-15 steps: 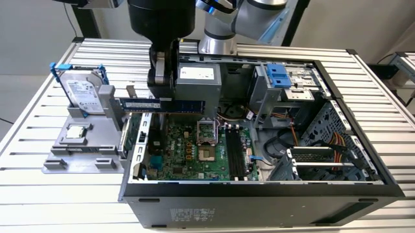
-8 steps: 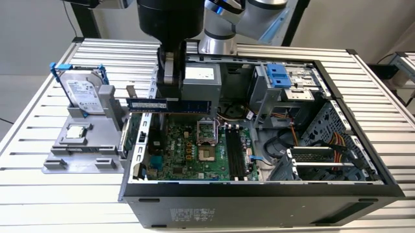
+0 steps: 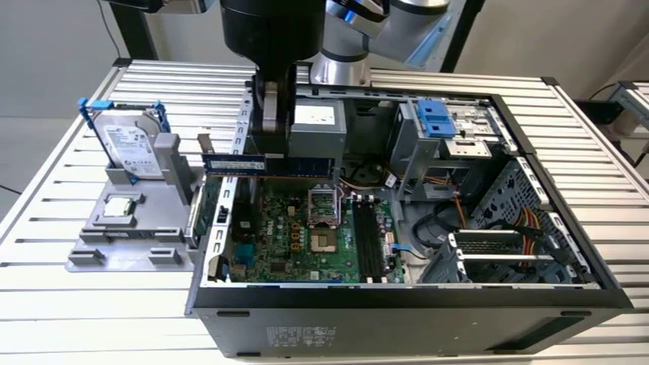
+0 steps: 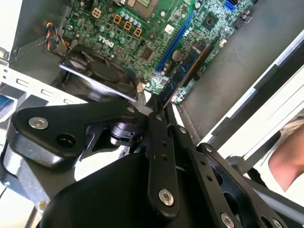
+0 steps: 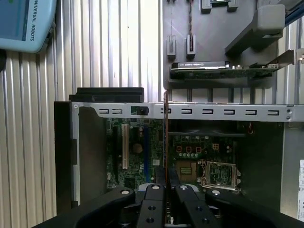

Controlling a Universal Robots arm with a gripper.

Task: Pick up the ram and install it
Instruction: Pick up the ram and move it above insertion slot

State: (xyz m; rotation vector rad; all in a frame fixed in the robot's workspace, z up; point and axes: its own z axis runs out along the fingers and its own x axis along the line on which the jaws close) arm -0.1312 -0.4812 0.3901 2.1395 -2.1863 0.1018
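my claw [image 3: 266, 149] is clenched on the ram [image 3: 269, 164], pinching its middle from above, arm pointing straight down. the stick hangs level, long axis across the exterior view, over the motherboard [image 3: 304, 236]. the black memory slots [image 3: 367, 239] lie toward the exterior view's right, seemingly crosswise.

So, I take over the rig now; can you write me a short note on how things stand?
Hand: shut on the ram, holding it level above the open computer case.
Done: the ram is picked up.
Left: it is not yet seated in a slot on the motherboard.
The hard drive stands on the grey holder beside the case.
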